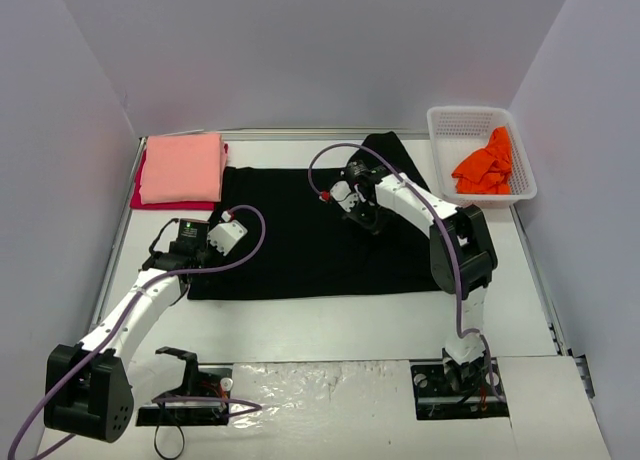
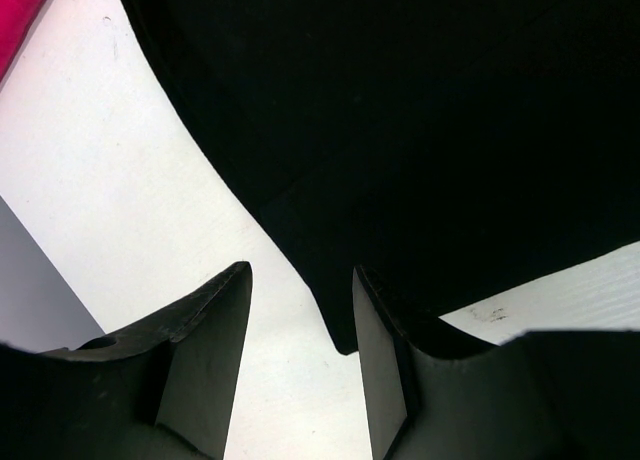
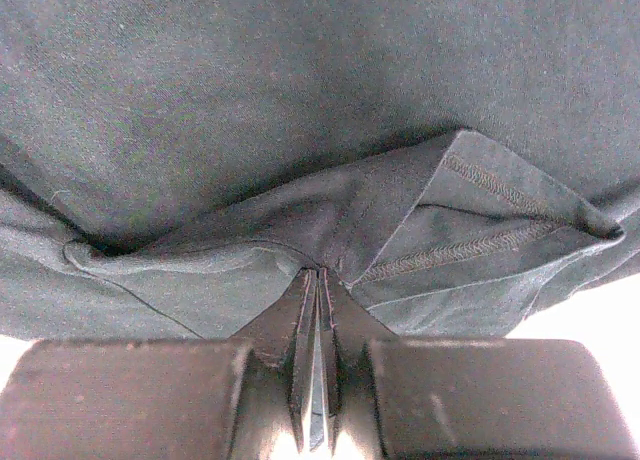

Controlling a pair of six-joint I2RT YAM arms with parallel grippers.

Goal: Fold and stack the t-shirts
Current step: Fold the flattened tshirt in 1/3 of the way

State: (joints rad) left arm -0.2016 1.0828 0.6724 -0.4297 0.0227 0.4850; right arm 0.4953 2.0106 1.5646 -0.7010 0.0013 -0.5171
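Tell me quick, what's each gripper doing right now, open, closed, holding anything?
Left gripper: open, holding nothing, at a corner of the black t-shirt.
Right gripper: shut, pinching a fold of the black t-shirt.

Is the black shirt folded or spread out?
Spread out: the black shirt lies flat across the table; only a hem fold is pinched in the right fingers.

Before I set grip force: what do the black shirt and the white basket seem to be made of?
The black shirt looks like soft matte knit cloth, perhaps cotton: it creases and shows stitched hems. The basket looks like white rigid plastic: open mesh walls holding their shape.
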